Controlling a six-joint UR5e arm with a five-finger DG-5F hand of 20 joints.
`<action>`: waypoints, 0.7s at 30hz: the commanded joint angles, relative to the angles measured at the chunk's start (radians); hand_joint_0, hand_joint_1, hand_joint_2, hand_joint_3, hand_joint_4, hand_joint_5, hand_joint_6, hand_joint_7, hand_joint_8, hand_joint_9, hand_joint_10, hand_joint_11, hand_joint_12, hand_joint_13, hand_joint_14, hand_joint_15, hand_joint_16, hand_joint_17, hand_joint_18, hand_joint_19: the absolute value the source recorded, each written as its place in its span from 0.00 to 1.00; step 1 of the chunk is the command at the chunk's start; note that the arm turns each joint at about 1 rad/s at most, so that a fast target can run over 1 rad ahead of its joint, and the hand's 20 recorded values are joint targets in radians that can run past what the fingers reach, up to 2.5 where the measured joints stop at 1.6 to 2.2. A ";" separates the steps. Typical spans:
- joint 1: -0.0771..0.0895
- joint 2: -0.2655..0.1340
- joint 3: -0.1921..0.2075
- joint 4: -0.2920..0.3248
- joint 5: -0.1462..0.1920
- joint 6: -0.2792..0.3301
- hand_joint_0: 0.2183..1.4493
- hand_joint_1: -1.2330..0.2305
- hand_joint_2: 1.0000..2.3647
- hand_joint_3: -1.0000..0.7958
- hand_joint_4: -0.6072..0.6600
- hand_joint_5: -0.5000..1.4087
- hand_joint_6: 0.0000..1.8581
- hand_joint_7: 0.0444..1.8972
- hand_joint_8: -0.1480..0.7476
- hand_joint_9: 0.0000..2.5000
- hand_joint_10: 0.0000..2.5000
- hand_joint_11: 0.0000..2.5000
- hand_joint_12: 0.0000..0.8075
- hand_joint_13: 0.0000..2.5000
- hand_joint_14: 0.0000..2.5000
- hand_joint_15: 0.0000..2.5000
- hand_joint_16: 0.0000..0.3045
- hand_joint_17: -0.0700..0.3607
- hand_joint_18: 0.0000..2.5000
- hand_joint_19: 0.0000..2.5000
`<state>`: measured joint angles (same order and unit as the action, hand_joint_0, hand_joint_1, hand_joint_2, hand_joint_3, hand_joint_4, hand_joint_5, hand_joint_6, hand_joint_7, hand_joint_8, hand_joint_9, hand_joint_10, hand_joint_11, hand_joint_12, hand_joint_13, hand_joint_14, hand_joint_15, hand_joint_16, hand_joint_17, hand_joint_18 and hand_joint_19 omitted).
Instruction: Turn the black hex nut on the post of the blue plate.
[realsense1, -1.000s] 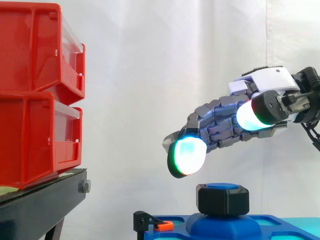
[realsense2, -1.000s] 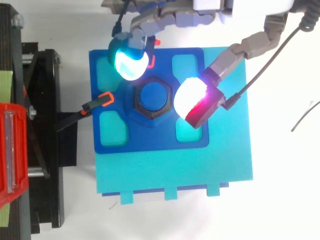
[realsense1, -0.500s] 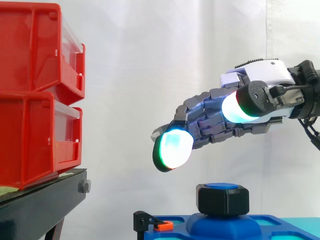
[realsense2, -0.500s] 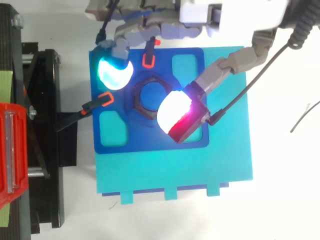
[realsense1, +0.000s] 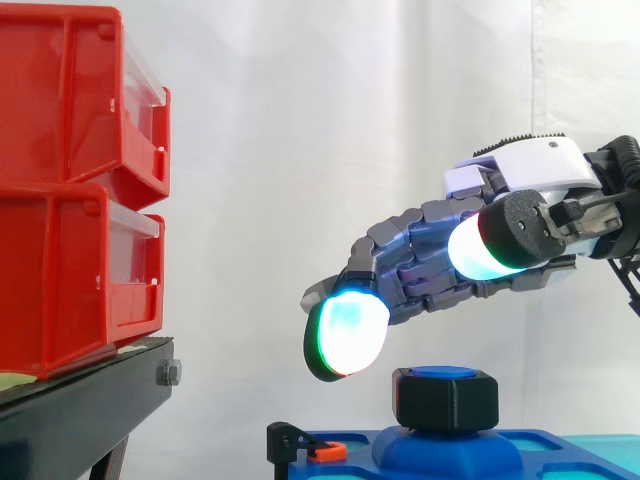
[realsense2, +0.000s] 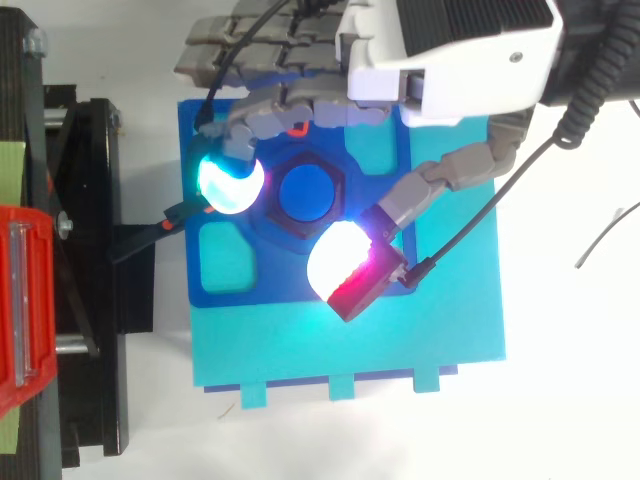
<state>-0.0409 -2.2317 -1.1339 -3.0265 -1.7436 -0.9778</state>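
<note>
The black hex nut (realsense1: 446, 398) (realsense2: 304, 192) sits on the blue post (realsense2: 306, 190) at the middle of the blue plate (realsense2: 232, 260). My hand (realsense1: 530, 190) (realsense2: 450, 45) hovers above it, coming in from the right in the side view. Its fingers are spread and relaxed, holding nothing. One glowing fingertip (realsense1: 345, 335) (realsense2: 230, 184) hangs just left of the nut, and the thumb's pad (realsense2: 338, 267) lies on the nut's other side. Neither pad touches the nut.
The plate rests on a teal base (realsense2: 350, 340). Two small orange clips (realsense1: 326, 452) (realsense2: 297, 128) stand on the plate near its left and far sides. Stacked red bins (realsense1: 80, 190) on a black stand (realsense1: 90, 410) lie to the left.
The hand has shifted across the plate in the top view, so its pads now sit on either side of the nut. In the side view it dipped slightly lower again.
</note>
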 joint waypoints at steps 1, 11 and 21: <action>0.006 0.000 -0.001 -0.006 0.001 0.001 0.18 0.52 0.00 0.28 0.62 0.14 0.27 0.45 0.42 0.00 0.00 0.00 0.42 0.00 0.00 0.00 0.15 0.40 0.00 0.00; 0.006 0.000 -0.001 -0.069 -0.002 -0.001 0.18 0.52 0.00 0.28 0.62 0.14 0.27 0.45 0.43 0.00 0.00 0.00 0.42 0.00 0.00 0.00 0.15 0.40 0.00 0.00; 0.001 0.000 -0.001 -0.072 -0.004 -0.001 0.18 0.52 0.00 0.28 0.62 0.14 0.27 0.44 0.43 0.00 0.00 0.00 0.42 0.00 0.00 0.00 0.15 0.40 0.00 0.00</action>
<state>-0.0387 -2.2316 -1.1348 -3.0996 -1.7470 -0.9787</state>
